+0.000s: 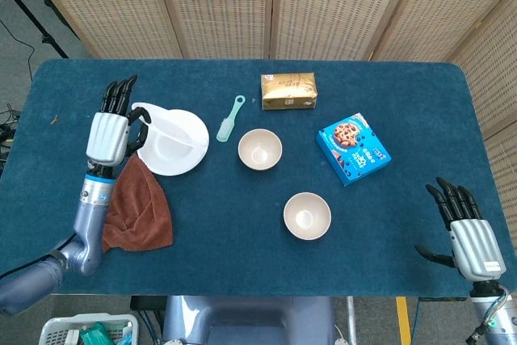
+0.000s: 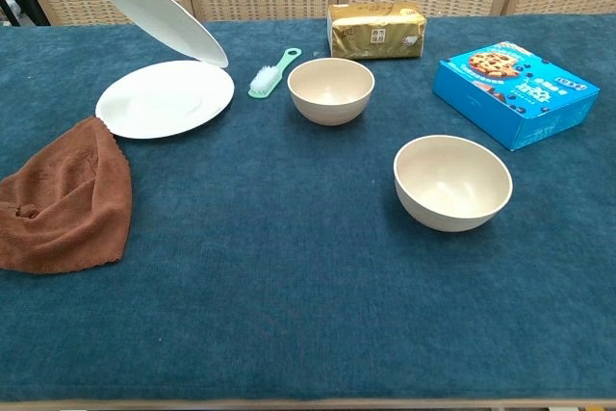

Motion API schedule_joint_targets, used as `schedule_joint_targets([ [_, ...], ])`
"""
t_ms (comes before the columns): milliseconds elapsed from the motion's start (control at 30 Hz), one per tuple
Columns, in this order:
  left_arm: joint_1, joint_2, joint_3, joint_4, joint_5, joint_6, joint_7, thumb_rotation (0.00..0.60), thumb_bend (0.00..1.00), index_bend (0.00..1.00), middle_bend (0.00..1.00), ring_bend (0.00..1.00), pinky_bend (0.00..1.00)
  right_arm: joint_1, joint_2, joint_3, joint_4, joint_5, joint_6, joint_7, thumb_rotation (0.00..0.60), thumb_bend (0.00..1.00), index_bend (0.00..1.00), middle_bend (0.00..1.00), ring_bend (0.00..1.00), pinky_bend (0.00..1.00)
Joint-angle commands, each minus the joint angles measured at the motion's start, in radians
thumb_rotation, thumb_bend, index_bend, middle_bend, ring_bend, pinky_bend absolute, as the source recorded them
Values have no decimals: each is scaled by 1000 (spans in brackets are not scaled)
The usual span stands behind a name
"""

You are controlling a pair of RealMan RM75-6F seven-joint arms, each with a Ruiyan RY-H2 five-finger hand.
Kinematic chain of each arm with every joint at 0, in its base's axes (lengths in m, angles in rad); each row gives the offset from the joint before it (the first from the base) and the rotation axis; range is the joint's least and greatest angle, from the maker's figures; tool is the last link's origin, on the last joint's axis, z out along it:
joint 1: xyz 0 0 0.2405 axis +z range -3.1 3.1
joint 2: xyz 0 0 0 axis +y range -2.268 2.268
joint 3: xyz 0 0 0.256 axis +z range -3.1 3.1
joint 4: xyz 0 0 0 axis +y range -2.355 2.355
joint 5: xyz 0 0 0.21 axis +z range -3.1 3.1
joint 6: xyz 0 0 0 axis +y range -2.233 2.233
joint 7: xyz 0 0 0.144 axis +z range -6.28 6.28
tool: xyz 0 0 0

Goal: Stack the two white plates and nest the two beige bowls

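Observation:
My left hand (image 1: pixel 111 131) grips the rim of a white plate (image 2: pixel 154 9), which tilts down to the right with its low edge just over the second white plate (image 2: pixel 164 99) lying flat on the table. In the head view the held plate (image 1: pixel 166 123) overlaps the flat plate (image 1: pixel 174 157). One beige bowl (image 1: pixel 259 149) stands near the table's middle and the other (image 1: pixel 307 216) sits closer to the front. My right hand (image 1: pixel 470 236) hovers off the front right corner, fingers spread, holding nothing.
A brown cloth (image 1: pixel 137 208) lies crumpled below the plates. A mint green brush (image 1: pixel 229 118) lies between the plates and the far bowl. A gold packet (image 1: pixel 288 91) and a blue cookie box (image 1: pixel 353 149) sit at the back and right.

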Motion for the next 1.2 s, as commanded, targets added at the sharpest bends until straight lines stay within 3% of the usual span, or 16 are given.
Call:
schedule_joint_targets([
  [33,-29,-51,-2,97,-20,-7,-62,600,489,905,0,0,0,7,-7,1,5,12,-15,-8,600,0,0,0,0,0],
  [267,-29,-93,34,190,-18,1,-121,600,489,905,0,0,0,13,-14,2,12,19,-23,-12,600,0,0,0,0,0],
  [433,-2,-88,73,198,-8,5,-142,600,484,902,0,0,0,9,-9,-1,6,12,-15,-6,600,0,0,0,0,0],
  [800,110,-39,184,204,17,14,-200,600,436,789,0,0,0,-1,6,-10,-3,-12,9,22,600,0,0,0,0,0],
  [1033,133,-58,212,258,6,-32,-214,600,425,691,0,0,0,-3,9,-15,-9,-21,13,23,600,0,0,0,0,0],
  [1200,120,-94,212,308,-8,-79,-214,600,425,676,0,0,0,0,6,-17,-7,-19,5,18,600,0,0,0,0,0],
])
